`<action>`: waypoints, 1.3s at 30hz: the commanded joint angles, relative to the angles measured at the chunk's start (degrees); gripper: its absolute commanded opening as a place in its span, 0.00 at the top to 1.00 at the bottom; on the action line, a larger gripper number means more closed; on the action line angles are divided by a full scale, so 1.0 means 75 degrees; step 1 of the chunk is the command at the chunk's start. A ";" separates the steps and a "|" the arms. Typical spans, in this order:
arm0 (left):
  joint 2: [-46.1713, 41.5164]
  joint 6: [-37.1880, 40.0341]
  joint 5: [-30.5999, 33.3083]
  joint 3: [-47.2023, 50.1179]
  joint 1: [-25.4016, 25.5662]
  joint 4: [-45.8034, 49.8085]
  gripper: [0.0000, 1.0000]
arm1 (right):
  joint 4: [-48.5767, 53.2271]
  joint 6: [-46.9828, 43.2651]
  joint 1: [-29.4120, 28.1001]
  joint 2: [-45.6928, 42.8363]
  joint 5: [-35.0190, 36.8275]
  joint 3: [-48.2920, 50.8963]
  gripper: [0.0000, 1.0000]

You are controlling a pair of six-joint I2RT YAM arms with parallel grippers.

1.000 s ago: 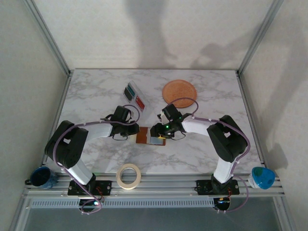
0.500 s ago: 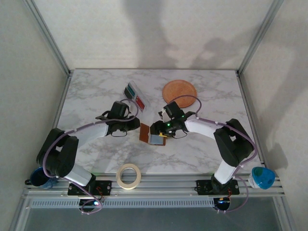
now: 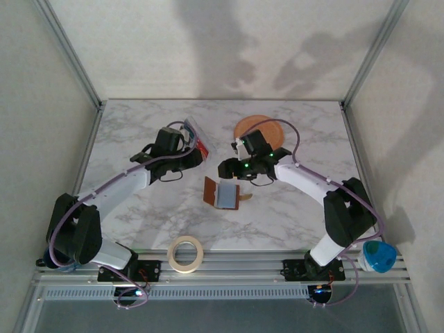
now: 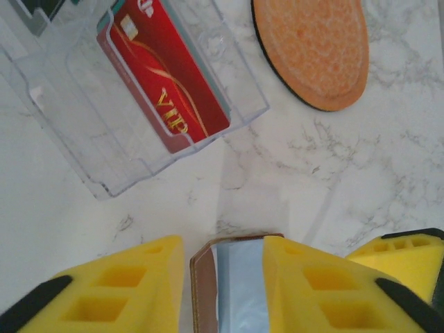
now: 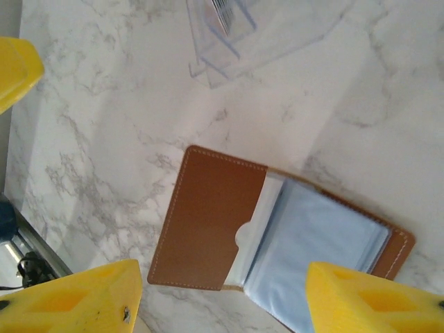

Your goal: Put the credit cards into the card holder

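Both hung empty, left tool (image 4: 222,257) part open, right tool (image 3: 223,169) wider; the card holder (image 5: 208,222) lay open on the desk (image 3: 298,208), pale plastic pockets (image 5: 319,243) inside; light, floppy leather, probably best pinched by its cover's edge.

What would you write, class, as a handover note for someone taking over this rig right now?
Left claw: open, empty, hovering near the clear sleeve.
Right claw: open, empty, above the card holder.
The holder lies open on the table, its pale blue plastic pockets showing inside.
Remaining: the red card, in the sleeve.
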State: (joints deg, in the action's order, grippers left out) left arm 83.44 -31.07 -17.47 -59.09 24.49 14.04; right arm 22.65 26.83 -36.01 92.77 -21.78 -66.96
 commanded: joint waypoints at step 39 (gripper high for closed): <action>-0.0701 -0.0161 -0.0399 0.0423 0.0070 0.0366 0.58 | 0.0440 -0.1525 0.0739 0.0657 0.0909 -0.1845 0.27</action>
State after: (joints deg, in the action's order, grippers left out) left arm 81.58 -33.04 -22.44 -53.93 28.32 13.63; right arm 26.17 18.44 -28.18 95.55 -19.11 -77.38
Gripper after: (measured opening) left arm 0.393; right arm 0.730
